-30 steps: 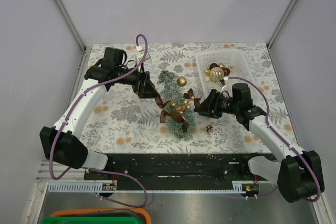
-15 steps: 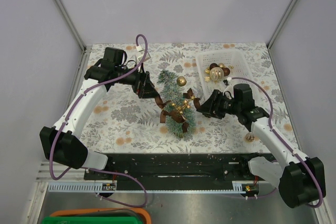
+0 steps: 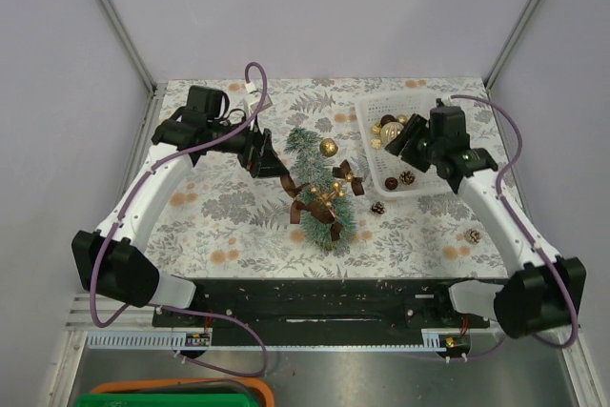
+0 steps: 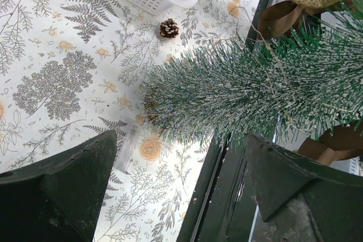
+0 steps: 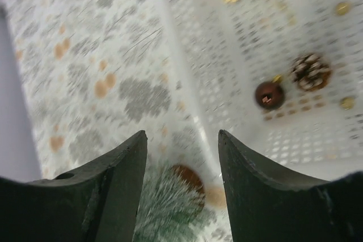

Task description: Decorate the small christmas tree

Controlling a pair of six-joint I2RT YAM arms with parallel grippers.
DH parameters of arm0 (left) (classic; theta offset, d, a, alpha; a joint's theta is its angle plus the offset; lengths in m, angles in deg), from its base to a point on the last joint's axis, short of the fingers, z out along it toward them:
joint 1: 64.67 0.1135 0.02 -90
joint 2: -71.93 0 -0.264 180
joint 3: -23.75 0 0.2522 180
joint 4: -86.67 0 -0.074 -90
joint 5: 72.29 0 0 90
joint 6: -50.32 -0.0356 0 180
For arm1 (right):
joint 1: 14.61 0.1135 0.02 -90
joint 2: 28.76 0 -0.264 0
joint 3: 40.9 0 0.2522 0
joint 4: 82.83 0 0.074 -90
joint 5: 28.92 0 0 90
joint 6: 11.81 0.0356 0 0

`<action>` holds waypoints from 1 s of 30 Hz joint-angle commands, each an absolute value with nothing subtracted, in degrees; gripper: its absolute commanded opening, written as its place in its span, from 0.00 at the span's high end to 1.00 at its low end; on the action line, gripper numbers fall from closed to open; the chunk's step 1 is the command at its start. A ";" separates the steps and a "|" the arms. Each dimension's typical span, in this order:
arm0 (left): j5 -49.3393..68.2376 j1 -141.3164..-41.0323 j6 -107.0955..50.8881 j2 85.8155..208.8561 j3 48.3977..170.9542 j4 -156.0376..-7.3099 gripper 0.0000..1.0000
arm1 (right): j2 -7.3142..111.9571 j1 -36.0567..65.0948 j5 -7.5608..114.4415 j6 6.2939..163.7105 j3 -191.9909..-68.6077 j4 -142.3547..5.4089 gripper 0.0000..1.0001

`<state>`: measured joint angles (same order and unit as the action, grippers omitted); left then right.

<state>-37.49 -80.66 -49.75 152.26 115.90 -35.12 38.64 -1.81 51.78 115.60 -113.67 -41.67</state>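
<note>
The small christmas tree (image 3: 319, 193) is in the middle of the table, frosted green, with brown bows (image 3: 307, 207) and a gold bauble (image 3: 328, 147) on it. My left gripper (image 3: 272, 164) is just left of the tree, open and empty. In the left wrist view the bristles (image 4: 238, 92) fill the space ahead of the open gripper (image 4: 181, 140). My right gripper (image 3: 405, 140) hovers over the white basket (image 3: 434, 102). It is open in its wrist view (image 5: 181, 134), with nothing between the fingers. A brown bauble (image 5: 269, 94) and a pine cone (image 5: 311, 72) lie in the basket.
Loose pine cones lie on the leaf-print cloth, one right of the tree (image 3: 377, 208) and one near the right arm (image 3: 473, 235). The basket also holds a large pale bauble (image 3: 391, 129) and small gold ones. Grey walls enclose the table; a black rail (image 3: 324, 297) runs along its near edge.
My right arm has swung away from the tree's right side to the back right, over the basket. The left arm and the tree have stayed in place.
</note>
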 commanded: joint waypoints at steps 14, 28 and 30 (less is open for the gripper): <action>-39.77 -77.77 -52.08 150.77 116.70 -36.24 0.01 | 78.90 -4.50 87.00 112.73 -134.20 -33.56 0.41; -40.03 -76.98 -52.87 150.33 115.82 -36.15 0.01 | 85.24 -4.76 81.82 111.94 -135.35 -35.58 0.69; -40.03 -77.07 -52.78 150.33 115.99 -36.24 0.01 | 84.01 -5.11 81.56 111.94 -135.35 -36.11 0.82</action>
